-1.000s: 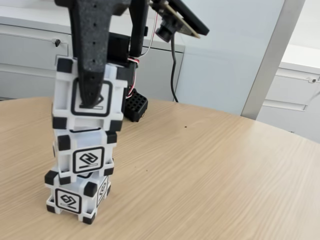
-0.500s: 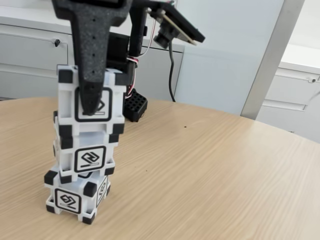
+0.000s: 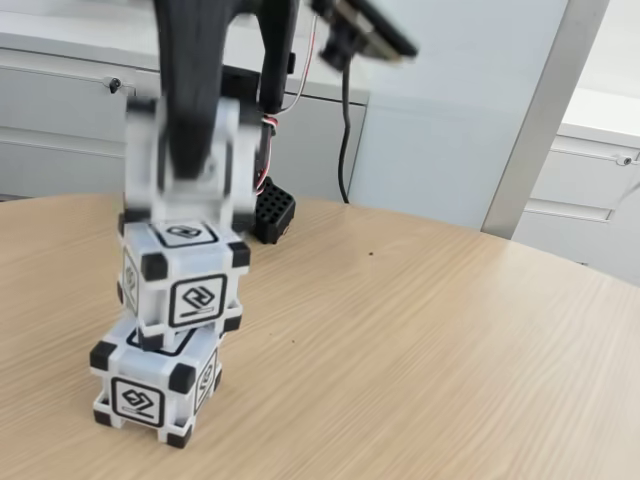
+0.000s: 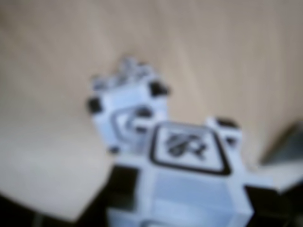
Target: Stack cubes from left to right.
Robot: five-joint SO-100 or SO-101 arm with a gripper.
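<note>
Wooden table (image 3: 420,340) fills the lower frame of the fixed view; grey cabinets (image 3: 60,110) sit behind at upper left. Gripper (image 3: 190,165), upper left and motion-blurred, is clamped on the top cube (image 3: 150,170), held just above the stack, apparently clear of it. Middle cube (image 3: 185,285) sits rotated and offset on the bottom cube (image 3: 155,385) at lower left. Wrist view is blurred: held cube (image 4: 189,156) low centre, stacked cubes (image 4: 125,111) beyond. Small black block (image 3: 272,212) sits right behind the stack.
</note>
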